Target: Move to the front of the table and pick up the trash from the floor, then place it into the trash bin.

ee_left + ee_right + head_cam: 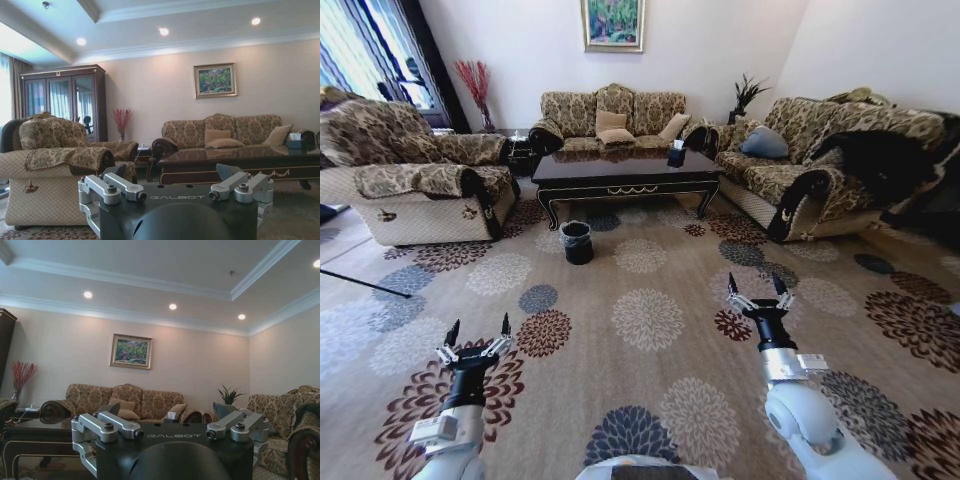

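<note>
The dark glossy table (625,170) stands far ahead in the middle of the room, between the sofas. The small black trash bin (577,241) with its bag liner sits on the carpet just before the table's left front leg. I cannot make out the trash on the patterned carpet. My left gripper (478,332) is raised at the left, open and holding nothing. My right gripper (760,290) is raised at the right, also open and holding nothing. The left wrist view shows the left gripper (177,189) with the table (240,159) beyond it.
A patterned armchair (420,185) is at the left, a sofa (615,115) behind the table, another sofa (810,160) at the right. A dark tissue box (676,153) stands on the table. A thin dark rod (365,283) lies on the floor at the left. A wide stretch of flowered carpet (645,320) lies ahead.
</note>
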You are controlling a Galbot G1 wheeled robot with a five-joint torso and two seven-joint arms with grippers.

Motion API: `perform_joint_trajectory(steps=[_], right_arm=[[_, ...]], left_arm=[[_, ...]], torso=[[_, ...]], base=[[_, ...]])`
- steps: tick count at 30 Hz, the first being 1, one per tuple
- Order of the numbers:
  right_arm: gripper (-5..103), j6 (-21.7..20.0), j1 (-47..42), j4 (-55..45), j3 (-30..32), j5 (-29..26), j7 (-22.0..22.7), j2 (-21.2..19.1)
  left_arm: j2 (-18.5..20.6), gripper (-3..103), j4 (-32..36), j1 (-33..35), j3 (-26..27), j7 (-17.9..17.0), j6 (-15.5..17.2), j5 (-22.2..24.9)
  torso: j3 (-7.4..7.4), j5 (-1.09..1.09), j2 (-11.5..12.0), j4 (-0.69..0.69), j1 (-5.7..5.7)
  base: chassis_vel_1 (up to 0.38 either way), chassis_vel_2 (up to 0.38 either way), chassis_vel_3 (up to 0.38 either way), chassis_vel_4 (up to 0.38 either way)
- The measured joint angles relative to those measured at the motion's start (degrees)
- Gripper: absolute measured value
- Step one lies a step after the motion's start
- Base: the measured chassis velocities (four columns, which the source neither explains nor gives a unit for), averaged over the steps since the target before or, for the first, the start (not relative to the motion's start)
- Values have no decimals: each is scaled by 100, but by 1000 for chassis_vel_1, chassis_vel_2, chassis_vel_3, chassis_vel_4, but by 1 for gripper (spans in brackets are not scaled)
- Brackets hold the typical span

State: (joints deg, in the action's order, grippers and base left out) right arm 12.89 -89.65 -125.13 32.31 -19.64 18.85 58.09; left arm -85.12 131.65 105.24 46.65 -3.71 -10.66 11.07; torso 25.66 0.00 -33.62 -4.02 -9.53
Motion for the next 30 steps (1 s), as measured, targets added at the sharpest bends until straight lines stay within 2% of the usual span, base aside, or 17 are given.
perform_joint_trajectory(steps=[30], right_arm=[[100, 0, 0, 0, 0, 0, 0, 0]], left_arm=[[0, 100, 0, 0, 0, 0, 0, 0]], torso=[[429, 0, -742, 0, -312]], base=[[0, 0, 0, 0]])
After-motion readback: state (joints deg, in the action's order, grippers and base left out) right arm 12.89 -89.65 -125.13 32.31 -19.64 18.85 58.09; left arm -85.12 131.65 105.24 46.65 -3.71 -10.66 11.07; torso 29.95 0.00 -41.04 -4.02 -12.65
